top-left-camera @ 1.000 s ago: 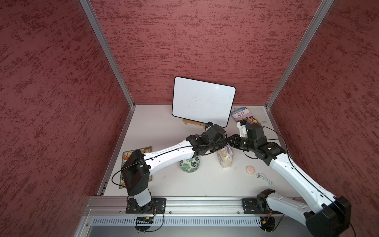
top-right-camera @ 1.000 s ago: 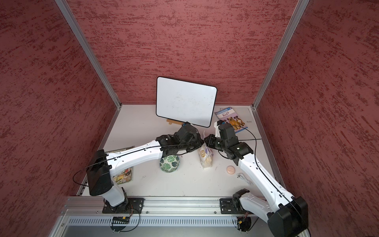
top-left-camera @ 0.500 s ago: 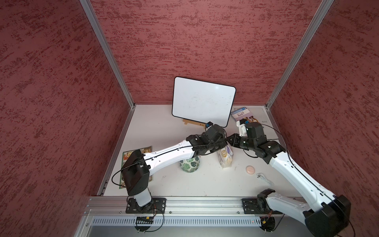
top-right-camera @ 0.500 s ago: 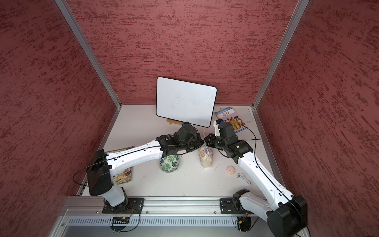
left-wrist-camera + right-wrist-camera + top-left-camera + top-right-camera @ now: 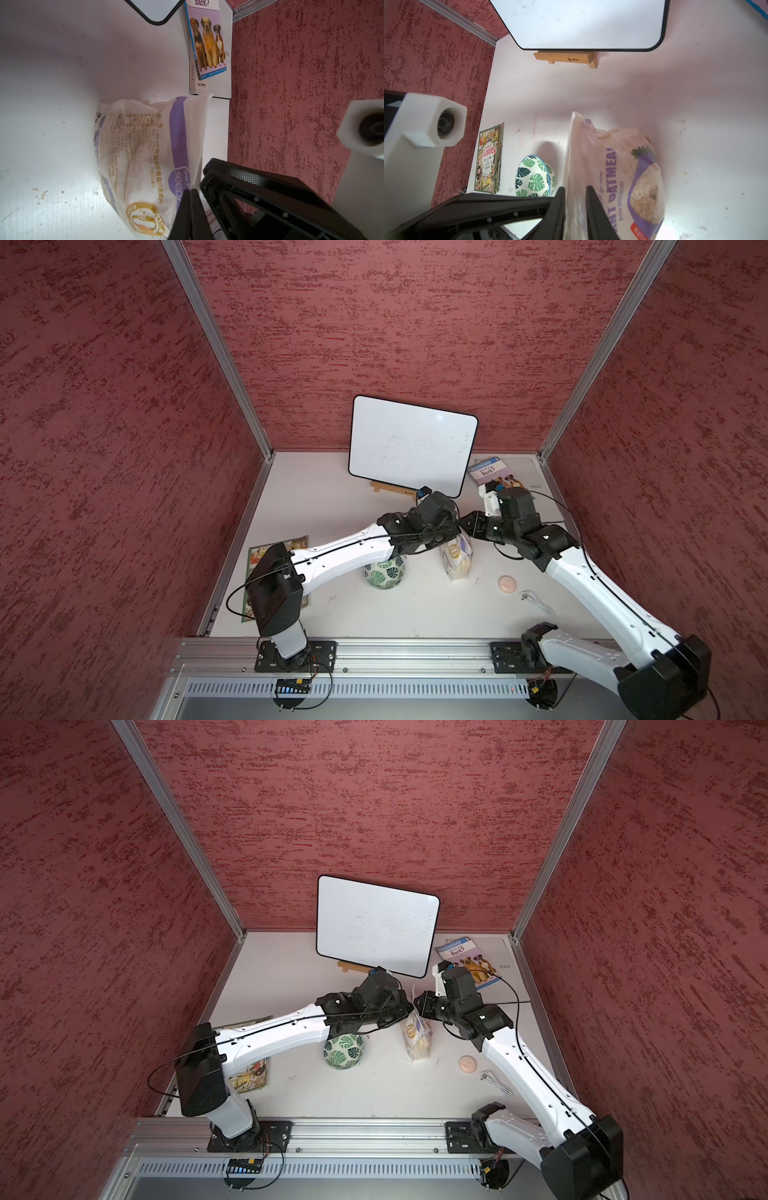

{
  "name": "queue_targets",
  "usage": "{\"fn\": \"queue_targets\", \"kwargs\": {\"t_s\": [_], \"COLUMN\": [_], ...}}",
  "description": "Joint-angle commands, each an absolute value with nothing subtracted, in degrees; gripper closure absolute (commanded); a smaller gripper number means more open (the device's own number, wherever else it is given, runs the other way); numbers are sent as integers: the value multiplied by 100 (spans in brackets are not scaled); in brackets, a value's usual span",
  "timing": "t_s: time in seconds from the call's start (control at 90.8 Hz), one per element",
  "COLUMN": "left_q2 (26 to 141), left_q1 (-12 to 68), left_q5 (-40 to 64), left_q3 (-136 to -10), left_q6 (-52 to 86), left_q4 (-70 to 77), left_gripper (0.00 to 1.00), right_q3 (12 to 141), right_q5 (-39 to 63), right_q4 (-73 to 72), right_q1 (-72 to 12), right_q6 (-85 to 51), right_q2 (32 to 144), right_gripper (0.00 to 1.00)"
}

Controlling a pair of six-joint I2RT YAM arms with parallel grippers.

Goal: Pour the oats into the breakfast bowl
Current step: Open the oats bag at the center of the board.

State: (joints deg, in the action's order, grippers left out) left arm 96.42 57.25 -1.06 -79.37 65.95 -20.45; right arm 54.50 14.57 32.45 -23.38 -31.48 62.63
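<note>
Right wrist view: your right pincer [image 5: 575, 190] is part open around the top lip of the oatmeal pouch [image 5: 623, 176]; your left pincer [image 5: 189, 192] is pinched closed on the other lip. The pouch stands on the desk [image 5: 695, 93] near the monstera bowl [image 5: 533, 176]. Its film looks thin, slick and floppy, and bottom-heavy, so hold it by the seam.

On table [image 5: 332, 614]: oats pouch [image 5: 457, 562] stood right of bowl [image 5: 384, 574]; disc [image 5: 507, 584] further right; whiteboard [image 5: 411, 445] stood behind; book [image 5: 492, 470] back-right.
</note>
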Motion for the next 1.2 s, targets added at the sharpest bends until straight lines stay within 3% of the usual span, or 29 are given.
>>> {"fn": "queue_targets", "kwargs": {"t_s": [0.0, 0.518, 0.716, 0.837, 1.19], "left_q2": [9598, 9600, 9613, 9615, 9668], "left_q1": [5738, 5745, 5752, 5757, 5748], "left_q5": [26, 52, 51, 34, -125], "left_q3": [-7813, -7803, -7805, -7805, -7787], "left_q6": [6518, 6521, 6530, 6522, 6407], "left_q4": [-2228, -2195, -2156, -2153, -2074], "left_gripper": [100, 100, 100, 100, 100], "right_q3": [5575, 5642, 5663, 5724, 5923], "right_q5": [1386, 1228, 1112, 991, 150], "right_q4": [3253, 3283, 3375, 3465, 3815], "right_q1": [-2316, -2387, -2432, -2460, -2461], "right_q6": [-3092, -3065, -3010, -2997, -2873], "right_q2": [6259, 6514, 6614, 6702, 6316], "right_gripper": [79, 82, 88, 100, 100]}}
